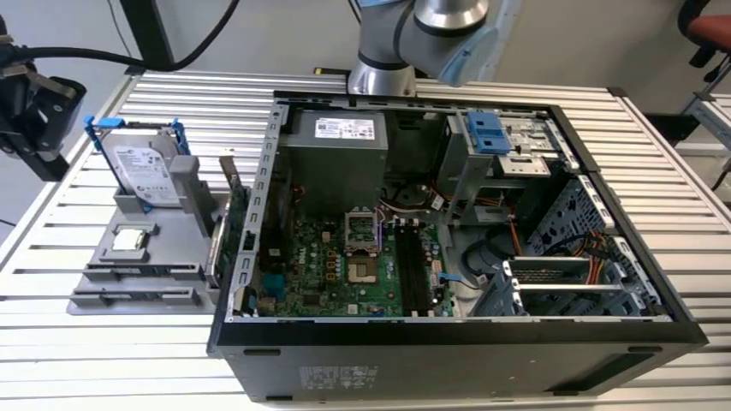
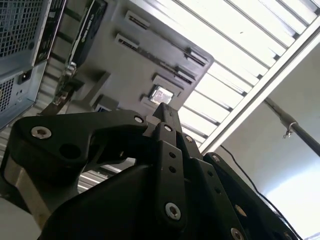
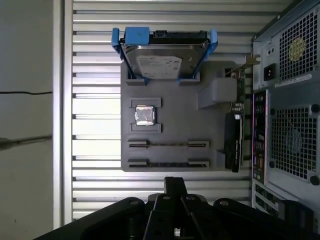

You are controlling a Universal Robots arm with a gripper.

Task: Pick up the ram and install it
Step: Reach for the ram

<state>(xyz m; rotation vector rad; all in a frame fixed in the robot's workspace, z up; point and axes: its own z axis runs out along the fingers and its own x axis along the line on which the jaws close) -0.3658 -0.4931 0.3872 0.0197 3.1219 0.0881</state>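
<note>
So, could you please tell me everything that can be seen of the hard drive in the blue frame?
The hard drive is a flat silver metal box with a white label on its broad face, clipped into a blue plastic frame. It stands on edge in a bracket at one end of the grey holder, on the exterior view's left of the computer case. Only frame and holder touch it.

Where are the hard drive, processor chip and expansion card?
hard drive (image 3: 159, 64): first wrist view, silver face.
processor chip (image 3: 144, 116): first wrist view, metal lid.
expansion card (image 3: 233, 144): first wrist view, black part.
</note>
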